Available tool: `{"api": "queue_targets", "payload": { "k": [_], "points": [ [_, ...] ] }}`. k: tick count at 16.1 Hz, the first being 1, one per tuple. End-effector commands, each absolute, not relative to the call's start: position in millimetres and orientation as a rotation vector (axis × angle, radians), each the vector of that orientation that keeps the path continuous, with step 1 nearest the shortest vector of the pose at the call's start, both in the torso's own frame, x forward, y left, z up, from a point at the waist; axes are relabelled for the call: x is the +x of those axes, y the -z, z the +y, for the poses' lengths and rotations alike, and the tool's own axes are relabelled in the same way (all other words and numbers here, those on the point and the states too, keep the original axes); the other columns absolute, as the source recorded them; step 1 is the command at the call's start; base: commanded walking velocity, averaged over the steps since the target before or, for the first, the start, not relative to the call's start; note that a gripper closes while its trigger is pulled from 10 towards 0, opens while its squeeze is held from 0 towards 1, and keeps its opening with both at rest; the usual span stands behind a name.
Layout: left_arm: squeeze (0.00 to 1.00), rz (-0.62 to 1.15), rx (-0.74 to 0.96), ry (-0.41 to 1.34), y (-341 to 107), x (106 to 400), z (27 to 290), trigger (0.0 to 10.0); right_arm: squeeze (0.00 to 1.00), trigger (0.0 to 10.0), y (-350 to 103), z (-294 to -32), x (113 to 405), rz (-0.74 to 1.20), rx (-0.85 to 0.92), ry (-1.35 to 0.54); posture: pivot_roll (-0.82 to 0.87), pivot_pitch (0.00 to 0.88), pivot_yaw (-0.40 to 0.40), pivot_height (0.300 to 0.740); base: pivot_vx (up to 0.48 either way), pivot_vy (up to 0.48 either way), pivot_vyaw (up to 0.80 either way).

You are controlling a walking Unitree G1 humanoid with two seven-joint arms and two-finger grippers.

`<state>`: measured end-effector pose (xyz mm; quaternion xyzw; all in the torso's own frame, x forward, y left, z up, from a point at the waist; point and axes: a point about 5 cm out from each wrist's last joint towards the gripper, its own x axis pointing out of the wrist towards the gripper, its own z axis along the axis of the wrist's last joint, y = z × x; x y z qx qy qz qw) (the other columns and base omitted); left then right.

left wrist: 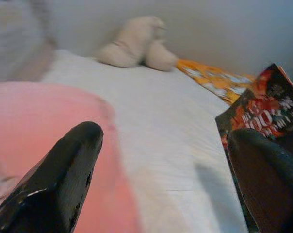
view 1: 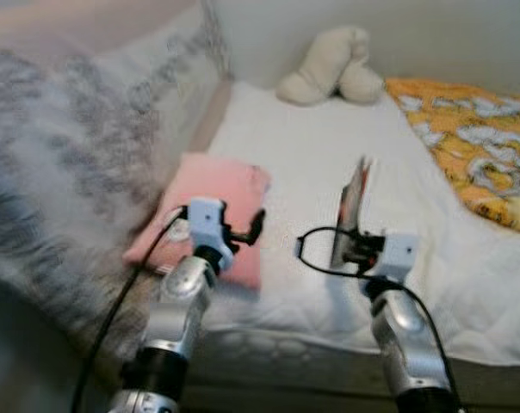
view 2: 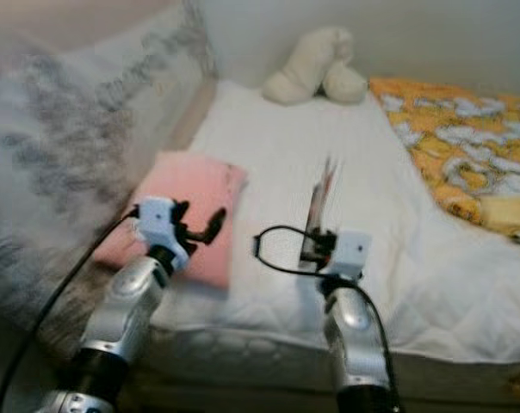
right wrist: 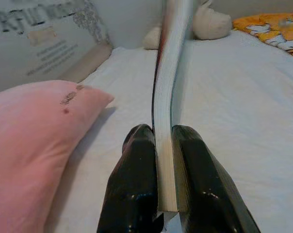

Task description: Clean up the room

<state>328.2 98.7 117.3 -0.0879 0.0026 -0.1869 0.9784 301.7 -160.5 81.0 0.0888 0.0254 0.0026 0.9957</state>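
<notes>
My right gripper [view 1: 353, 249] is shut on a thin book [view 1: 353, 202], held upright on edge over the white bed [view 1: 312, 163]. Along the right wrist view the book's page edge [right wrist: 167, 97] rises from between the two black fingers [right wrist: 137, 184]. The book's red and black cover [left wrist: 263, 111] shows in the left wrist view. My left gripper [view 1: 251, 228] is open above a pink pillow [view 1: 213, 202] at the bed's left side, nothing between its fingers [left wrist: 64, 170].
A cream soft toy [view 1: 333, 64] lies at the head of the bed by the wall. An orange and white patterned blanket [view 1: 475, 146] covers the right side. A large grey-patterned cloth covers the backrest on the left. The mattress front edge [view 1: 312, 353] is close below the arms.
</notes>
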Motion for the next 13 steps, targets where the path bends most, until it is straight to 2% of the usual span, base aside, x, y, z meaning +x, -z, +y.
{"api": "queue_targets", "payload": {
  "k": [1, 6, 7, 8, 11, 13],
  "points": [
    [0.00, -0.004, -0.167, 0.383, -119, 327, 96, 10.0, 0.00, 0.0, -92, -159, 305, 0.003, 0.171, -0.019, 0.13, 0.000, 0.024, 0.740, 0.000, 0.465, 0.00],
    [0.00, -0.016, -0.076, 0.417, -122, 329, 97, 10.0, 0.00, 0.0, -92, -160, 310, 0.012, 0.161, -0.031, 0.15, 0.000, 0.015, 0.740, 0.000, 0.463, 0.00],
    [0.00, -0.017, -0.048, 0.431, -122, 328, 95, 10.0, 0.00, 0.0, -93, -160, 312, 0.011, 0.158, -0.035, 0.15, 0.000, 0.016, 0.740, 0.371, 0.304, 0.00],
    [0.00, -0.019, -0.029, 0.445, -122, 328, 92, 10.0, 0.00, 0.0, -95, -161, 317, 0.010, 0.158, -0.034, 0.16, 0.000, 0.017, 0.740, 0.454, 0.000, 0.00],
    [0.00, -0.031, -0.001, 0.465, -127, 328, 87, 10.0, 0.00, 0.0, -109, -175, 331, -0.020, 0.170, 0.001, 0.17, 0.000, 0.008, 0.740, 0.000, 0.000, 0.00],
    [0.00, -0.070, -0.047, 0.473, -133, 325, 83, 10.0, 0.00, 0.0, -109, -177, 323, -0.033, 0.161, 0.009, 0.17, 0.000, 0.003, 0.740, 0.304, -0.315, 0.00]
  ]
}}
